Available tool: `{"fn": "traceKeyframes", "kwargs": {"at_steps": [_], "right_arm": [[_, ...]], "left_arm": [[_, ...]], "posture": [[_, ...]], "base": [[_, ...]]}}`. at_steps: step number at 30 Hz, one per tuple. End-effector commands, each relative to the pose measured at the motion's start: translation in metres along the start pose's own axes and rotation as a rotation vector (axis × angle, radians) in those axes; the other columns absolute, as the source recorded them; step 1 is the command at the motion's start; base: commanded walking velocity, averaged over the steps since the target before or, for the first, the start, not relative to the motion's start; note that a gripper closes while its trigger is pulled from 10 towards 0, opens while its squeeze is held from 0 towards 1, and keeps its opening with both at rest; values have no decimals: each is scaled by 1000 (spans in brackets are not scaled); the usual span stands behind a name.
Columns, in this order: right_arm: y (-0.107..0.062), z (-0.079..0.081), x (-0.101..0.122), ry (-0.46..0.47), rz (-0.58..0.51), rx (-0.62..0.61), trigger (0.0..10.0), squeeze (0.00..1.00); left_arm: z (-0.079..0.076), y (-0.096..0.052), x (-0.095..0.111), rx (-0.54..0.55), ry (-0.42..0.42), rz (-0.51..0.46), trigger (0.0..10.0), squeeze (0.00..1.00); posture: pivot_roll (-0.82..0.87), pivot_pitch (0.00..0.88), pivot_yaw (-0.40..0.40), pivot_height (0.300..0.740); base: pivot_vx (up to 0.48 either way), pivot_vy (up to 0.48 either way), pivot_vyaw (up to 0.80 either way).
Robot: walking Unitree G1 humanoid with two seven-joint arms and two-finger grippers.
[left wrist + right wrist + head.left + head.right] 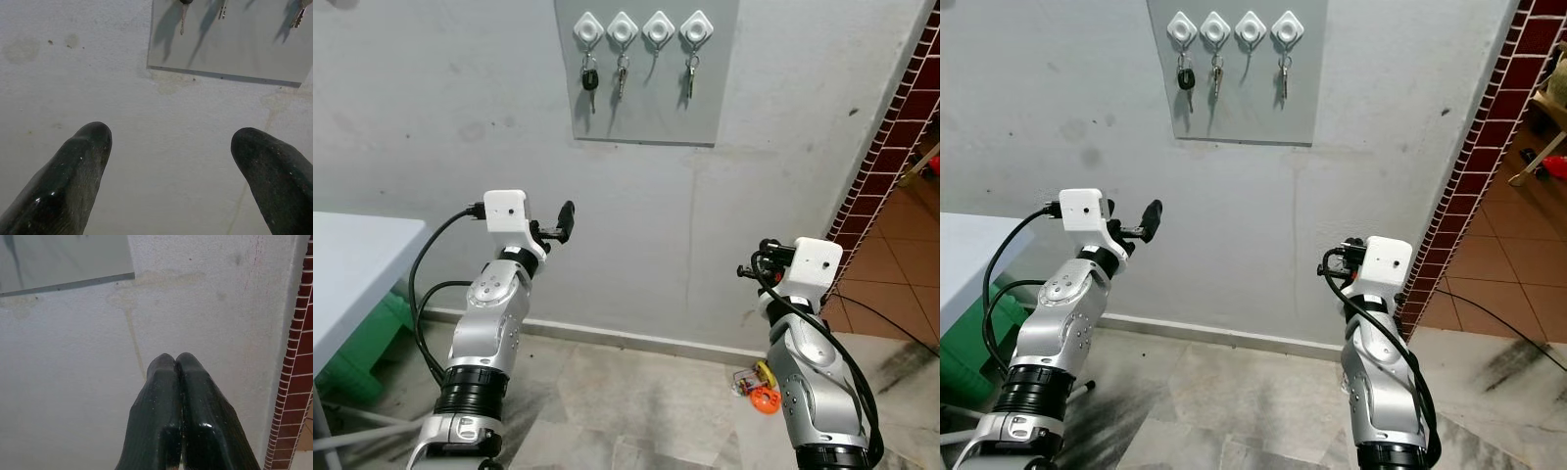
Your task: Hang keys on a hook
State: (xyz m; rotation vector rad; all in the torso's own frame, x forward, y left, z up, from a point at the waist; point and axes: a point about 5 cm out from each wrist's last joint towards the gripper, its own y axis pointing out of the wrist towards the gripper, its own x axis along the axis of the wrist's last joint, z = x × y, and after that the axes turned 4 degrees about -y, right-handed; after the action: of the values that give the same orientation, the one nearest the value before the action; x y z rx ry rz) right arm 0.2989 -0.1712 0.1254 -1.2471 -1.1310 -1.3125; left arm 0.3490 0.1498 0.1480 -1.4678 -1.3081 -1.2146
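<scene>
A grey panel [646, 73] is fixed high on the plastered wall, and four white hooks [623, 30] run in a row along its top edge, so whatever hangs there drops clear against the panel's face. Three of the hooks carry keys: a black-headed key [590, 78] on the hook nearest the panel's left edge, a second set [621, 76] on the next one, and a third set [689, 73] on the hook nearest the right edge. The third hook along [658, 30] is bare, which makes it the likely place for any further key. No key can be seen in either claw. The left claw [558, 227] is raised well below the panel's lower left corner, forearm angled up from the elbow and wrist tipped towards the wall; its two black fingers [78, 171] stand wide apart with only bare plaster between them. The right claw [177, 396] is lifted to a similar height below and right of the panel, close to the brick-faced corner [886, 147], and its fingers are pressed together with nothing visible between the tips. Down on the floor by the skirting, beside the right arm, lies a small orange and yellow object [759, 387], too small to identify. Judging by the full hooks and empty claws, the hanging looks largely done.
</scene>
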Motion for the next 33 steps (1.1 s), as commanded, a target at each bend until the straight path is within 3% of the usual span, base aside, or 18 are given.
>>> {"fn": "traceKeyframes", "kwargs": {"at_steps": [1, 33], "right_arm": [[2, 4, 6, 1, -22, 17, 10000, 0], [3, 7, 10, 3, -35, 40, 10000, 0]], "left_arm": [[5, -1, 2, 18, 3, 4, 10000, 0], [3, -2, 6, 1, -2, -4, 10000, 0]], "posture": [[-86, 0, 67, 740], [-75, 0, 53, 740]], "base": [[0, 0, 0], [23, 0, 0]]}}
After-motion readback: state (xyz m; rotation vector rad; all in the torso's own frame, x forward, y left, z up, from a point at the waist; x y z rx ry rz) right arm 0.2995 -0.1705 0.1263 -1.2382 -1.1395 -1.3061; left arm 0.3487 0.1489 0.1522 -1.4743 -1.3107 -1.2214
